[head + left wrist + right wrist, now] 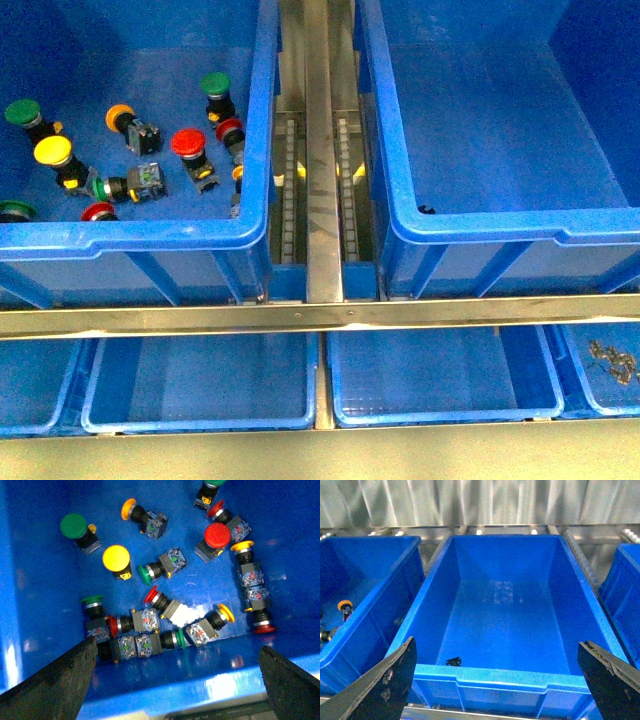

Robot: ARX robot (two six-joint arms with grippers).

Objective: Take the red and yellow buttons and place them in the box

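Observation:
Red and yellow buttons lie loose in the left blue bin (130, 236): several red ones (188, 143), a yellow one (53, 151) and several orange-capped ones (120, 118). In the left wrist view the red buttons (217, 534) and yellow button (116, 558) lie among several others. My left gripper (177, 685) hangs open above that bin's near wall, holding nothing. The box (500, 225) stands to the right. My right gripper (497, 680) is open over the box's near rim (490, 676). Neither arm shows in the front view.
Green-capped buttons (22, 112) (74, 526) mix with the others. A small black piece (453, 661) lies in the box's near corner. A metal rail (320, 315) crosses in front, with shallow blue trays (200, 420) below; one tray holds small metal parts (612, 360).

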